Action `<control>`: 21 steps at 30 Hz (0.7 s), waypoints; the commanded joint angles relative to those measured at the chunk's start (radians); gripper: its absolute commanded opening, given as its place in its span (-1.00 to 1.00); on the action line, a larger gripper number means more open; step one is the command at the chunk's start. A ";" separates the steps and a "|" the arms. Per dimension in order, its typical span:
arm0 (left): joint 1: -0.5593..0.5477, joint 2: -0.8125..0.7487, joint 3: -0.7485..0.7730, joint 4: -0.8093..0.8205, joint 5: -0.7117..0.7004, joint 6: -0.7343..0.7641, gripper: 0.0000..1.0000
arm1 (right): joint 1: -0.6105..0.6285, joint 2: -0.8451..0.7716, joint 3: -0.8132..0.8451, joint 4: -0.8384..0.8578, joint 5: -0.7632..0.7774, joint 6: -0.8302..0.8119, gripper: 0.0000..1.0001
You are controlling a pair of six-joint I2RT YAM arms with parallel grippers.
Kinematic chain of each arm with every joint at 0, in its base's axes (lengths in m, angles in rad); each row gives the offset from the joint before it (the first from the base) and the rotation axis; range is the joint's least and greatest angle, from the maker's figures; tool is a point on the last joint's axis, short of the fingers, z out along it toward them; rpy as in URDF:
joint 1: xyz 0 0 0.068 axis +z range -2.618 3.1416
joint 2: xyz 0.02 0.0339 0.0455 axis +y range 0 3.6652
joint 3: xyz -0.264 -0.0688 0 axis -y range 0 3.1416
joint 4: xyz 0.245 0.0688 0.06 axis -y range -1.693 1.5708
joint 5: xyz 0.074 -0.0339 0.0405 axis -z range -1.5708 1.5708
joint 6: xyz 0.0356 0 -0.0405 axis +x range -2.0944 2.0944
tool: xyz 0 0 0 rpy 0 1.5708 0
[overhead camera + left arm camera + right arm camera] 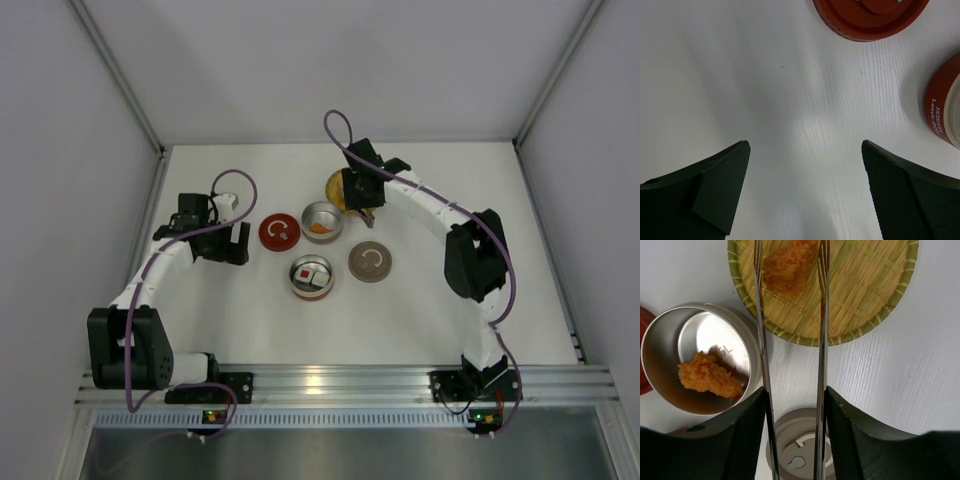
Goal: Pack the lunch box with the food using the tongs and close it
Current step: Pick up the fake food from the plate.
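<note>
My right gripper (795,390) is shut on the silver tongs (822,340), whose two thin arms reach out over the woven plate (875,295). An orange food chunk (787,267) lies on that plate between the tong arms. A second orange chunk (707,377) sits inside the silver lunch box tin (660,340). The red-walled tin (311,277) holds a white cube and a red-topped cube. My left gripper (805,145) hangs open over bare table, left of the red lid (870,17).
A taupe lid (370,262) lies flat right of the red-walled tin, near my right gripper's fingers (850,440). The red lid (279,231) lies left of the silver tin (321,221). White walls enclose the table on three sides.
</note>
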 commanded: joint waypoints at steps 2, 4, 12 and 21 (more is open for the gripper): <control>0.004 -0.001 -0.013 0.053 -0.008 0.018 0.96 | 0.011 0.026 0.056 -0.014 0.008 0.016 -0.04; 0.004 -0.001 -0.013 0.052 -0.013 0.021 0.96 | 0.010 0.029 0.053 -0.015 0.003 0.012 -0.06; 0.004 -0.003 -0.011 0.049 -0.017 0.029 0.96 | 0.001 -0.023 0.032 -0.017 -0.029 -0.016 -0.30; 0.004 -0.006 -0.011 0.044 -0.001 0.019 0.96 | -0.053 -0.114 -0.010 -0.026 -0.104 -0.140 -0.80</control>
